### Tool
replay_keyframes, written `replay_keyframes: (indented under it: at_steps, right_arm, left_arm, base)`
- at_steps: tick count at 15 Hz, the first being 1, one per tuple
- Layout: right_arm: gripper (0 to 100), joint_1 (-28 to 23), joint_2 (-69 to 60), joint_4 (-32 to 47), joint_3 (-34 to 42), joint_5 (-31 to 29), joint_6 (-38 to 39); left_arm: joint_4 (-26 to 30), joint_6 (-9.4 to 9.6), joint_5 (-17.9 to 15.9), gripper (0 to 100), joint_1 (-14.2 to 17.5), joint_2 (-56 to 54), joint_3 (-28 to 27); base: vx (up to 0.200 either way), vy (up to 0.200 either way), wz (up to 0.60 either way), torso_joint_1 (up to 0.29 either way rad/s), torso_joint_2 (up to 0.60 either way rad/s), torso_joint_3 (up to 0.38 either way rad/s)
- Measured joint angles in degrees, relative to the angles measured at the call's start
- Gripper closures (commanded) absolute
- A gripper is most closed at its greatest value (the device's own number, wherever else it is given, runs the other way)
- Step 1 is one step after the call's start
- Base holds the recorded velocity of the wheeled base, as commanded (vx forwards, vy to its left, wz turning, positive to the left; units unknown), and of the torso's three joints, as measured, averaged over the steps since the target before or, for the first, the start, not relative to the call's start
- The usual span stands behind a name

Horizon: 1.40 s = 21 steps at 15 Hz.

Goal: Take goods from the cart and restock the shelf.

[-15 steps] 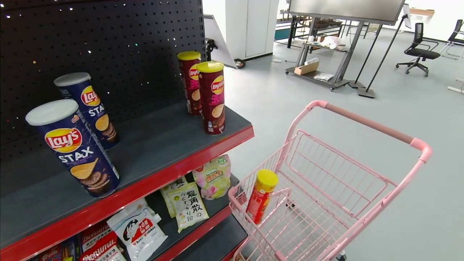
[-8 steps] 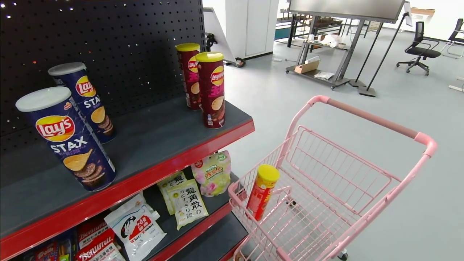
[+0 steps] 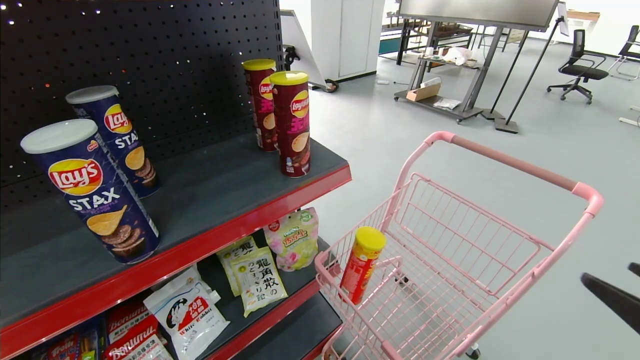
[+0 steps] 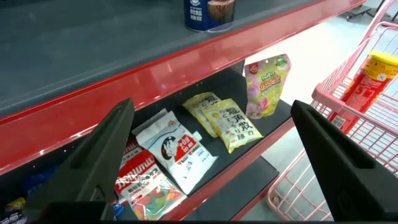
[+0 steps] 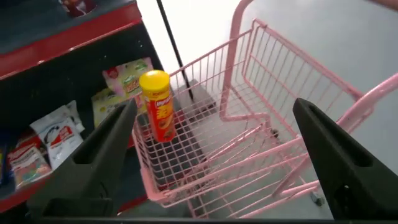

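Observation:
A red can with a yellow lid stands upright in the near-left corner of the pink cart, next to the shelf. The wrist views show the same can. On the grey top shelf stand two blue cans at the left and two maroon cans at the right end. My right gripper is open to the right of the cart, and its fingertips enter at the head view's right edge. My left gripper is open before the lower shelf, holding nothing.
Snack bags and a white bag lie on the lower shelf under the red lip. The pegboard backs the shelf. A screen stand and an office chair stand far behind on open grey floor.
The head camera shifted slightly at first, then held still. My right gripper's fingertips have come into the head view at the lower right edge. The can and the cart have not moved.

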Motion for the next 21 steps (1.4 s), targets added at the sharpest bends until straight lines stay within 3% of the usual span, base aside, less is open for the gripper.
replay_keyframes:
  at_steps: [4,7,11,16,21]
  right_arm:
    - [0,3.8,19.2,-8.2,-1.2,9.2,-0.1]
    - [0,7.1,33.5,-19.7,-1.5,11.2,-1.6]
    - [0,12.4,51.7,-34.9,-2.0,11.9,-2.9]
    - [0,15.4,69.3,-43.5,-8.1,9.9,-3.0]
    - [0,16.7,79.5,-45.5,-14.1,8.4,-3.0]
  left_arm:
    - [0.0,0.00,0.0,0,0.0,0.0,0.0]
    - [0.0,0.00,-0.1,0,0.0,0.0,0.0]
    - [0.0,0.00,-0.1,0,0.0,0.0,0.0]
    - [0.0,0.00,-0.1,0,0.0,0.0,0.0]
    - [0.0,0.00,-0.1,0,0.0,0.0,0.0]
  base:
    - [0.000,0.000,0.00,0.000,0.00,0.000]
    - [0.000,0.000,0.00,0.000,0.00,0.000]
    - [0.000,0.000,0.00,0.000,0.00,0.000]
    - [0.000,0.000,0.00,0.000,0.00,0.000]
    - [0.000,0.000,0.00,0.000,0.00,0.000]
